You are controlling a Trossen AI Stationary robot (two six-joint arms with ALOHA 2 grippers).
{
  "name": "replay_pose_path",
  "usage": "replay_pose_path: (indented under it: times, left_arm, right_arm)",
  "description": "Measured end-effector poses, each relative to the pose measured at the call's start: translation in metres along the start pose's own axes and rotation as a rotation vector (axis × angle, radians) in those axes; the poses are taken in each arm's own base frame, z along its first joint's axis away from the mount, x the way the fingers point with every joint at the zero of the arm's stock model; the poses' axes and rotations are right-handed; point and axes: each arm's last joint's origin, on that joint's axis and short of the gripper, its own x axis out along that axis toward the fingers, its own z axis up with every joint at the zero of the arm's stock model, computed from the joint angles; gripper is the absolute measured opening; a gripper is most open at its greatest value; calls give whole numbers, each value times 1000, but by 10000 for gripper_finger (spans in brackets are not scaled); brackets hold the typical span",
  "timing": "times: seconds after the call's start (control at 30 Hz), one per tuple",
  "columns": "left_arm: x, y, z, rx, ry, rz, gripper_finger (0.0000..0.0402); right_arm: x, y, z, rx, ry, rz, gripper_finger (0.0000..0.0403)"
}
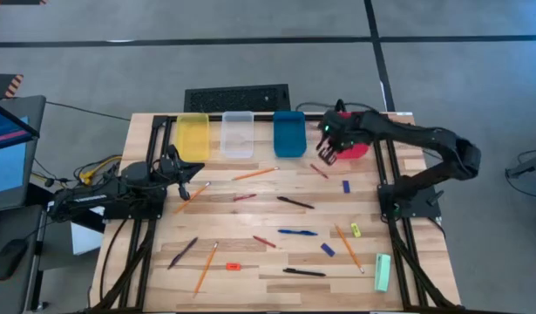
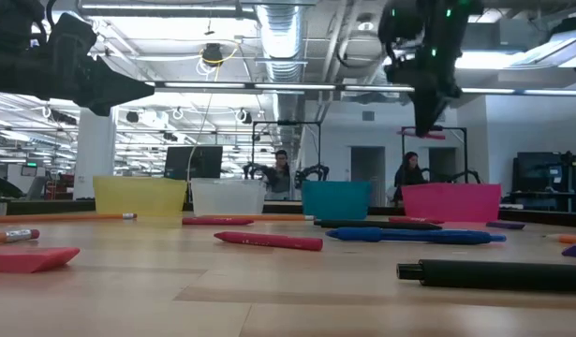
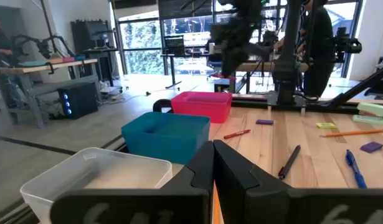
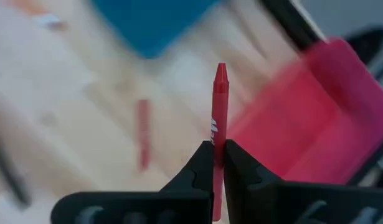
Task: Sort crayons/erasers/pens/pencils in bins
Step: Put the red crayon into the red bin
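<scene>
Right hand (image 4: 217, 155) is clamped on a red crayon (image 4: 219, 112), which is carried above the counter (image 1: 250, 262) near the red bin (image 1: 359, 148), at its edge toward the blue bin (image 1: 289, 133). For a clean drop, the crayon should be brought fully over the red bin, lowered close, and only then released. Left hand (image 3: 213, 163) is kept pinched shut and empty beside the yellow bin (image 1: 193, 135).

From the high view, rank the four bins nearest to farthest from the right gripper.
The right gripper, shut on a red crayon, hovers at the back right.
1. Red bin, right beside it.
2. Blue bin, to its left.
3. Clear bin, further left.
4. Yellow bin, far left.
</scene>
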Motion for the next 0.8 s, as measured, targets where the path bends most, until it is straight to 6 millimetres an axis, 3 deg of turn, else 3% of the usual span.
replay_pose_path:
  times: [0.23, 0.43, 0.6, 0.8]
  left_arm:
    - [0, 0, 0, 0, 0, 0, 0]
    - [0, 0, 0, 0, 0, 0, 0]
    - [0, 0, 0, 0, 0, 0, 0]
    - [0, 0, 0, 0, 0, 0, 0]
  right_arm:
    - [47, -58, 18, 228, 78, -126, 25]
    - [92, -90, 23, 310, 176, -171, 25]
    - [122, -102, 22, 344, 246, -180, 24]
    - [140, -103, 21, 346, 282, -155, 25]
